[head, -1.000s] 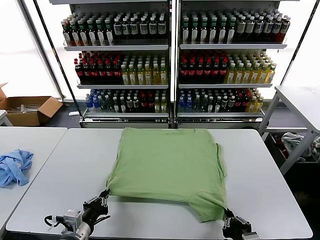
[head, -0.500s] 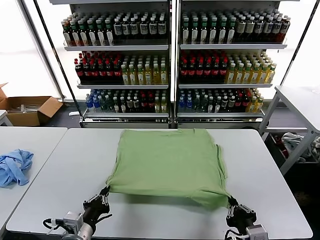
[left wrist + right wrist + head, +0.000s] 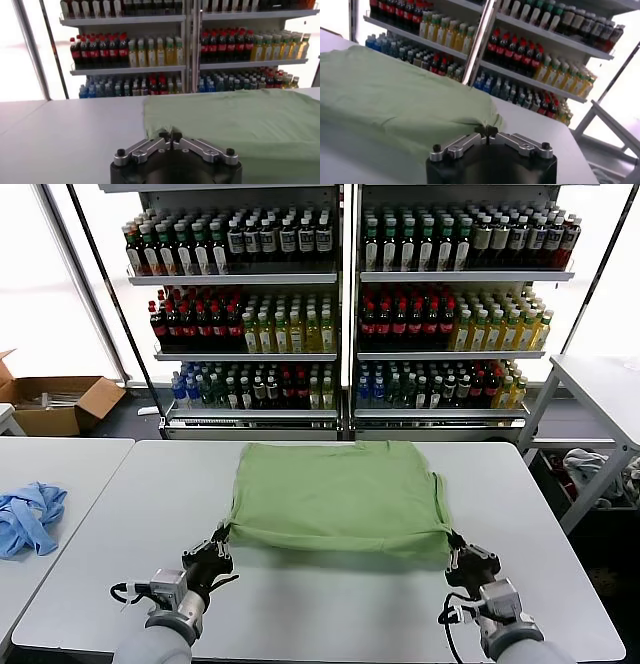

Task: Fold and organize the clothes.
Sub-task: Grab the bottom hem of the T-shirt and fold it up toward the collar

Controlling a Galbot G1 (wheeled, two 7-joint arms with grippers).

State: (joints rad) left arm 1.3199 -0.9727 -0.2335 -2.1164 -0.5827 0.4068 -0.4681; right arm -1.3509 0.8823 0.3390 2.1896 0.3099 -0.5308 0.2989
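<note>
The clothes, a light green shirt (image 3: 340, 494), lie spread on the grey table (image 3: 330, 604) with the near edge lifted. My left gripper (image 3: 222, 534) is shut on the near left corner of the shirt (image 3: 225, 120). My right gripper (image 3: 455, 544) is shut on the near right corner, and the cloth (image 3: 395, 100) bunches at its fingertips. In the left wrist view the left gripper (image 3: 170, 135) pinches the cloth edge; the right wrist view shows the right gripper (image 3: 489, 131) doing the same. The shirt's buttons and print are hidden.
A light blue garment (image 3: 28, 516) lies on the neighbouring table at the left. Shelves of bottles (image 3: 340, 314) stand behind the table. A cardboard box (image 3: 55, 399) sits on the floor at far left, another table (image 3: 600, 384) at right.
Both grippers have moved away from me across the table, carrying the shirt's near edge with them. The shirt now covers less depth, its near part doubling over.
</note>
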